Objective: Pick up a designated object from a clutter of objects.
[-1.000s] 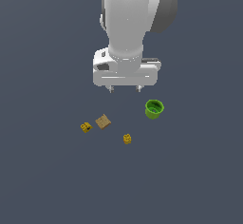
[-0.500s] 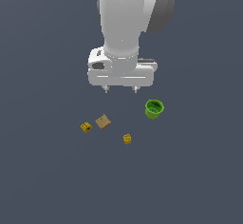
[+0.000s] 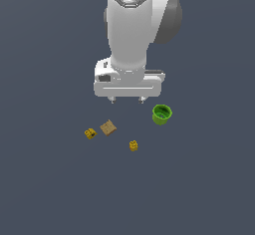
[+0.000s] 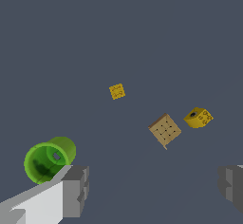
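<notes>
Arm raised over the counter, wrist pointed down. Fingers spread wide, empty, well above the clutter. Green cup upright, nearest the fingers, toward the exterior view's right. Tan tile flat, between the two yellow pieces. Holed yellow piece just beside the tile, toward the exterior view's left. Target, the ridged barrel, upright on the counter, apart from the rest; lies below and nearly in line with the fingers, slightly nearer the camera, long axis vertical. Judged: approach just begun
</notes>
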Action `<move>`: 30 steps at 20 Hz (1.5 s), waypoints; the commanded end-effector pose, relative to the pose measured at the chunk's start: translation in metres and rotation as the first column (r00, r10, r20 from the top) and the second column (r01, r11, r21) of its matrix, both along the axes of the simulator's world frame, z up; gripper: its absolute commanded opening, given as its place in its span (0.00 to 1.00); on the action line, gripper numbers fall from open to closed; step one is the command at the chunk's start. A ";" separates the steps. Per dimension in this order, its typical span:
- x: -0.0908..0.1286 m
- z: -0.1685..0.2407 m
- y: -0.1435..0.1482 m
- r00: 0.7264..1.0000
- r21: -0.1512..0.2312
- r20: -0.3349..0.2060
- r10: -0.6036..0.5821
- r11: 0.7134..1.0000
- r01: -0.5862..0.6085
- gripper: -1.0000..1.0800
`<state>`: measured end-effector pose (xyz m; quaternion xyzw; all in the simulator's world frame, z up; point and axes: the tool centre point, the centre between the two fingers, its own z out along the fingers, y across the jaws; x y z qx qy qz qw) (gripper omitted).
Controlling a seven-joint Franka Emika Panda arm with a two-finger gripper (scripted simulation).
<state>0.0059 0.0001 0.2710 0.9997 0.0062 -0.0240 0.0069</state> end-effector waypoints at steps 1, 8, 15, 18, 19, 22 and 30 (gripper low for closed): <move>0.006 -0.012 0.001 1.000 0.000 0.002 0.021 1.000 -0.021 0.96; 0.030 -0.064 0.008 0.994 0.000 0.014 0.111 0.994 -0.111 0.96; 0.052 -0.133 0.018 0.974 0.006 0.031 0.223 0.975 -0.223 0.96; 0.056 -0.157 0.021 0.965 0.008 0.036 0.258 0.966 -0.258 0.96; 0.057 -0.163 0.022 0.963 0.009 0.038 0.268 0.963 -0.268 0.96; 0.060 -0.180 0.025 0.955 0.011 0.043 0.292 0.956 -0.293 0.96; 0.062 -0.199 0.028 0.947 0.014 0.048 0.319 0.947 -0.320 0.96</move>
